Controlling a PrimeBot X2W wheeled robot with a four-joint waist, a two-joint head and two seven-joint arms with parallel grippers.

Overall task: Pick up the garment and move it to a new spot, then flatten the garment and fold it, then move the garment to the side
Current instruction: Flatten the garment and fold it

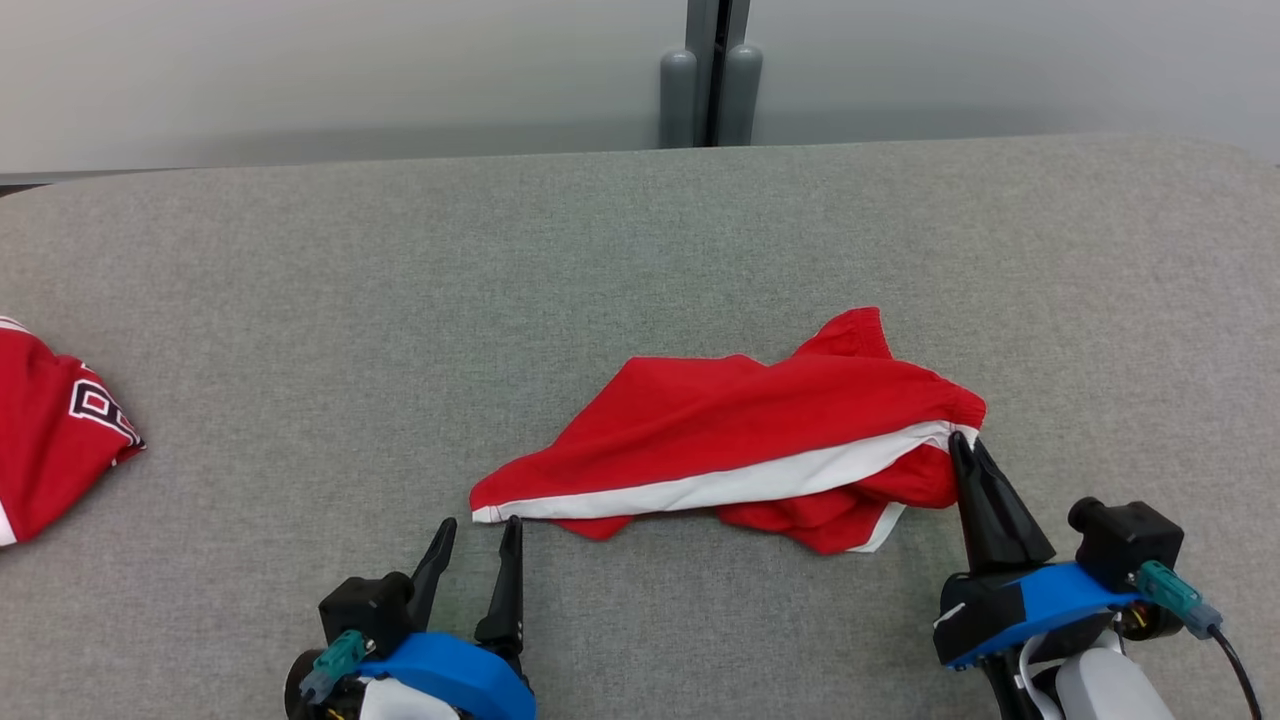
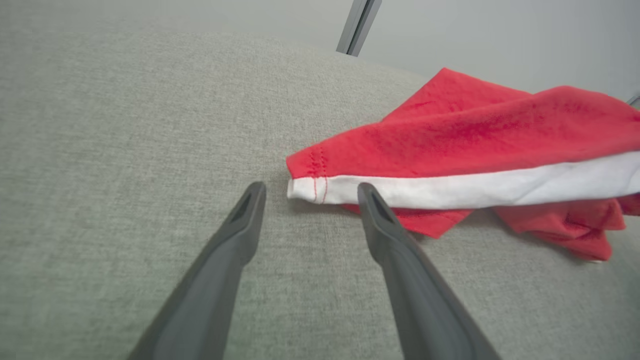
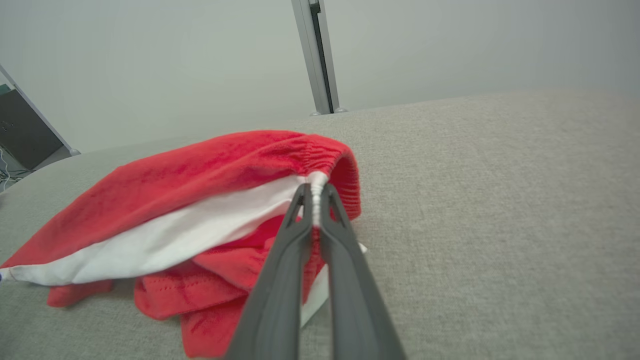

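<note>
Toward the near edge of the worktop (image 1: 400, 300), right of its middle, the red shorts (image 1: 740, 430) lie in a loose heap with one white stripe running along the front. The right pincer (image 1: 962, 440) is clamped on the waistband where the stripe ends. It holds only a thin pinch of gathered cloth, and I think that could slip out once the weight comes on. The left pincer (image 1: 480, 528) stands apart, its tips just short of the hem corner and touching nothing. If it closes from there, it may catch only the top layer or nudge the corner away. Then a lift would hang the shorts from one end and twist them. The bunched leg underneath looks likely to drag. A second red garment (image 1: 50, 430) lies well apart at the left edge.
</note>
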